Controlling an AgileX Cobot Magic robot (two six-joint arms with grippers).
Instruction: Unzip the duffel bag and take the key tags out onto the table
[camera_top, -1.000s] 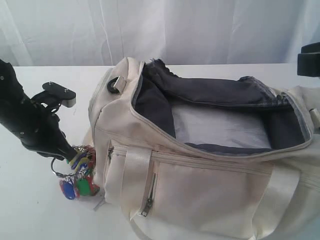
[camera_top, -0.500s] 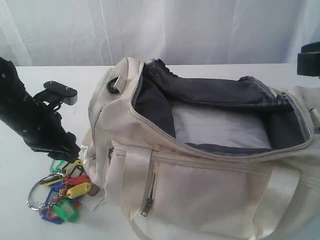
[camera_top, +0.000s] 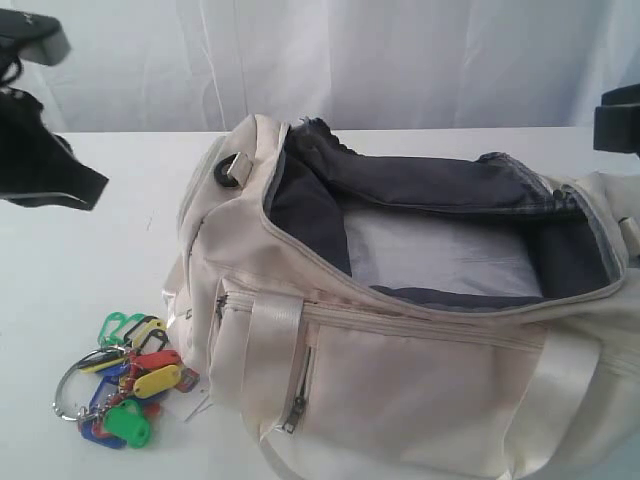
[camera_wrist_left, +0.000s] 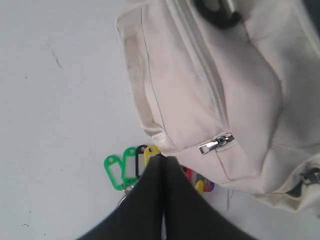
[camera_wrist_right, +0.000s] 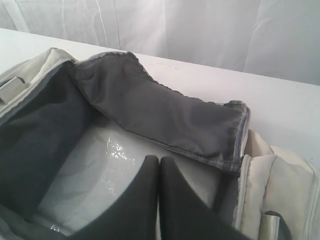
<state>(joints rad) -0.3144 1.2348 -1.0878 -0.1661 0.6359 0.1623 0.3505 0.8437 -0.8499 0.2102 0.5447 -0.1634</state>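
My left arm hung high on the left, left tool (camera_wrist_left: 162, 162) pressed together, empty, above the key tags (camera_top: 125, 385) lying on the table (camera_top: 60, 270) left of the duffel bag (camera_top: 400, 390). Right tool (camera_wrist_right: 159, 162) pressed together over the open bag.

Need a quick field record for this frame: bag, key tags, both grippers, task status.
bag: duffel bag unzipped, top gaping, grey lining visible
key tags: on the table, beside the bag's end, touching no gripper
left gripper: shut, empty, up off the table
right gripper: shut, empty, facing the bag's opening
task status: tags are out of the bag
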